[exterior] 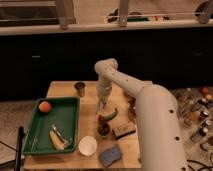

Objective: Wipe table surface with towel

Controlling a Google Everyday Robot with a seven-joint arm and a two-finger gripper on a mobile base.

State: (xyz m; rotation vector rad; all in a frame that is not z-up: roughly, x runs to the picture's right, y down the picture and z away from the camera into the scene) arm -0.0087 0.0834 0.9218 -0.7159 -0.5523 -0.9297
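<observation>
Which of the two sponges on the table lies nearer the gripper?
The brown sponge, lying close by the gripper, which hangs over the middle of the table surface. The blue sponge lies farther off, at the front edge.

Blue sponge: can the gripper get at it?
Probably yes. The gripper hangs over the table, and the blue sponge lies uncovered near its front edge; a few small items sit between them.

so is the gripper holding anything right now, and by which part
Cannot tell; the gripper hangs low over the middle of the table surface, with nothing plainly in it.
</observation>
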